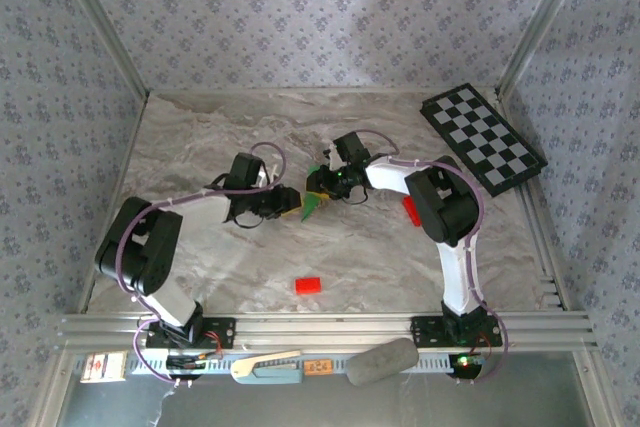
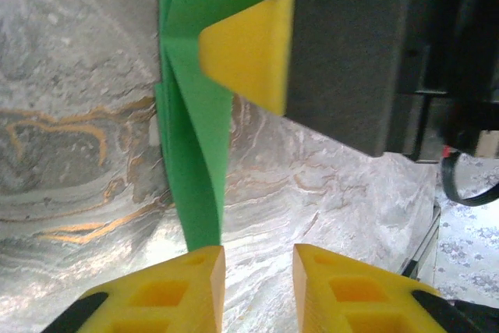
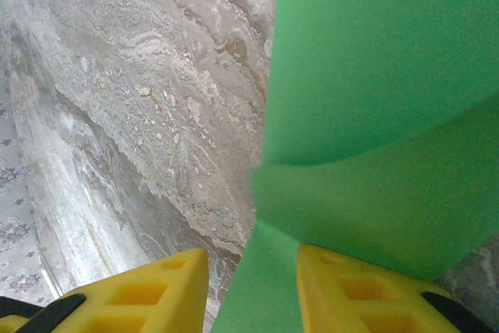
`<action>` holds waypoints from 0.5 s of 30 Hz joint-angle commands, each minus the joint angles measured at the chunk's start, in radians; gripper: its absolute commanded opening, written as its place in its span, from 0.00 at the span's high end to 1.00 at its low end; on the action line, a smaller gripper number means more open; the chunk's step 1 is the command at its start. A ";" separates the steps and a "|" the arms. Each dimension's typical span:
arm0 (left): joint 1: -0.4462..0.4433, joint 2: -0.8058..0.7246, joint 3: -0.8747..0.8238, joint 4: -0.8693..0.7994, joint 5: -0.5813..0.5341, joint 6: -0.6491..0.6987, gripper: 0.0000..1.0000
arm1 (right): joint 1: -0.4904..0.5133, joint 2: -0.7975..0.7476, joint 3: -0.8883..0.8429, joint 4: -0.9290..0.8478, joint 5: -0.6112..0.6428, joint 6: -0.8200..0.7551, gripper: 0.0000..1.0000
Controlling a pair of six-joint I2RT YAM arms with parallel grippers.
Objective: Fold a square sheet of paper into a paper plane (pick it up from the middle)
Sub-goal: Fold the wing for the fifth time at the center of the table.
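Observation:
The green paper plane, a partly folded piece of the square sheet of paper, is at mid-table between my two grippers. My left gripper is open, and in the left wrist view its gap is bare, with the narrow green strip running just past its left finger. My right gripper reaches in from the right. In the right wrist view it stands open around the paper, which lies against its right finger while marble shows beside the left one. One of its fingers overlaps the paper's upper part.
A small red block lies on the marble table nearer the front. Another red piece sits beside the right arm. A checkerboard lies at the back right corner. Patterned walls close in the back and sides.

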 commanded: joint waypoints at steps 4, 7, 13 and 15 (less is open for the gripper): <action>-0.028 0.059 0.051 0.070 0.045 -0.033 0.80 | 0.005 0.034 0.017 -0.068 0.037 -0.023 0.63; -0.033 0.096 0.073 0.088 0.071 -0.044 0.83 | 0.005 0.034 0.017 -0.072 0.036 -0.024 0.64; -0.042 0.151 0.090 0.080 0.081 -0.045 0.86 | 0.006 0.033 0.022 -0.076 0.031 -0.024 0.64; -0.042 0.165 0.090 0.075 0.079 -0.044 0.86 | 0.007 0.033 0.023 -0.079 0.030 -0.024 0.64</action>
